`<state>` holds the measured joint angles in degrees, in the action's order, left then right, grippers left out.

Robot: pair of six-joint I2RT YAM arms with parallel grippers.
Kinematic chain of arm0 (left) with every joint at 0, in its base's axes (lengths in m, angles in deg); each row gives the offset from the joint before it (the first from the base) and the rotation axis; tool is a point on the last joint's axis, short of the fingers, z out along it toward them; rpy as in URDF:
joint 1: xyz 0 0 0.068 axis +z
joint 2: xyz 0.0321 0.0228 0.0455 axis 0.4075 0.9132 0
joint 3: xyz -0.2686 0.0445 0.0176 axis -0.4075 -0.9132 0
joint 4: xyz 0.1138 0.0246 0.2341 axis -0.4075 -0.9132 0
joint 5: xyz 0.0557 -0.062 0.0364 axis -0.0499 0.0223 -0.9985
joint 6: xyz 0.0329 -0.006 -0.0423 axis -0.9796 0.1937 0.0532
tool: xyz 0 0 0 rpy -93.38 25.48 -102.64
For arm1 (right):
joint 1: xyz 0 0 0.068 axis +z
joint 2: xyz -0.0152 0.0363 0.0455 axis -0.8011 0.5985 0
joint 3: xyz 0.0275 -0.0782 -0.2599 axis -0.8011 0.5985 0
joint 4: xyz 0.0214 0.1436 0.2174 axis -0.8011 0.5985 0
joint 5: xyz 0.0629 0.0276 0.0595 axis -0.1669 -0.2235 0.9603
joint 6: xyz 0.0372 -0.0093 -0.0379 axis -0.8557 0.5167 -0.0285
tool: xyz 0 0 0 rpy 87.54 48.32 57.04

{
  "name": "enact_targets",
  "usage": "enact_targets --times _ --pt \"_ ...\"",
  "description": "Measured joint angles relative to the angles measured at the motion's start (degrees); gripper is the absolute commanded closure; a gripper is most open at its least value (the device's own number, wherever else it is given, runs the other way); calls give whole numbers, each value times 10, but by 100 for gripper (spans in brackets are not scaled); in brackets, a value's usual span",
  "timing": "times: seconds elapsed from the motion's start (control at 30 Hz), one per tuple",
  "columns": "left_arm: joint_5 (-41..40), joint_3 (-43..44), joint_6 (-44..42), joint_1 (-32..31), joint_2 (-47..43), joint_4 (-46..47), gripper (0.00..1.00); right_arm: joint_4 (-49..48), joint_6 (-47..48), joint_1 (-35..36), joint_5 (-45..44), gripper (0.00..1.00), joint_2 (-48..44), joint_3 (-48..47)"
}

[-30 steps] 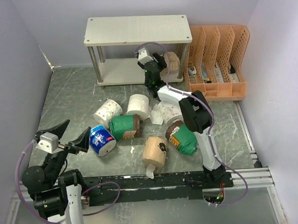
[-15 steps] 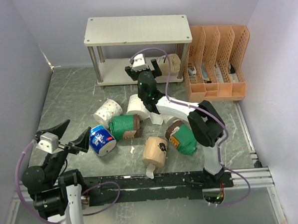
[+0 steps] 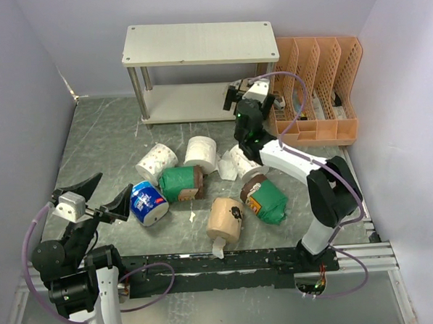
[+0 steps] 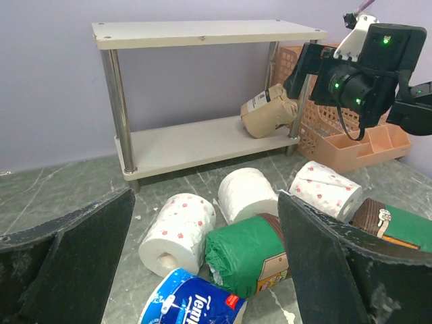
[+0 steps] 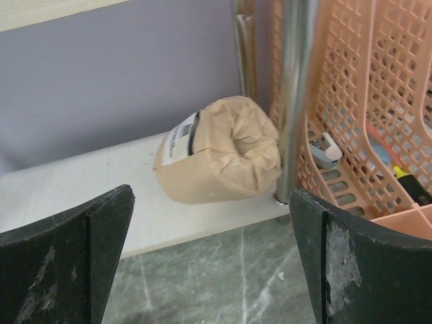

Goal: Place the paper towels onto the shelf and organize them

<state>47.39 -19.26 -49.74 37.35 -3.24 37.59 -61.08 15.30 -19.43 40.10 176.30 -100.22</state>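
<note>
The shelf [image 3: 196,43] stands at the back. A tan roll [image 5: 219,152] lies on its lower board at the right end, beside the metal leg; it also shows in the left wrist view [image 4: 270,111]. My right gripper [image 3: 251,96] is open and empty, just in front of that roll and apart from it. On the floor lie a patterned white roll [image 3: 156,161], a plain white roll [image 3: 201,153], another patterned roll [image 3: 242,163], a green roll [image 3: 181,183], a blue-white roll [image 3: 148,202], a tan roll [image 3: 224,220] and a green-brown roll [image 3: 266,199]. My left gripper [image 3: 95,197] is open and empty, left of the blue-white roll.
An orange perforated file organizer [image 3: 314,84] stands right of the shelf, close to my right gripper. Grey walls close in the left, back and right sides. The right arm reaches over the rolls on the right.
My right gripper has drawn back from the lower board, swung left and then right, and the tan roll stays on the board. The left arm has not moved.
</note>
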Motion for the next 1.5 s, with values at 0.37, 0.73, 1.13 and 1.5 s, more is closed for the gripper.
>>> enact_targets --times 0.37,0.73,1.13,1.5 --pt "1 0 0 0 0 0 1 16 79 -17 -19 1 155 -151" --pt "3 0 0 0 0 1 1 18 151 -22 -57 1 240 -217" --pt "7 0 0 0 0 4 1 29 134 -49 -62 1 255 -235" --pt "8 -4 0 0 0 4 1 62 108 -58 -17 54 288 -268"
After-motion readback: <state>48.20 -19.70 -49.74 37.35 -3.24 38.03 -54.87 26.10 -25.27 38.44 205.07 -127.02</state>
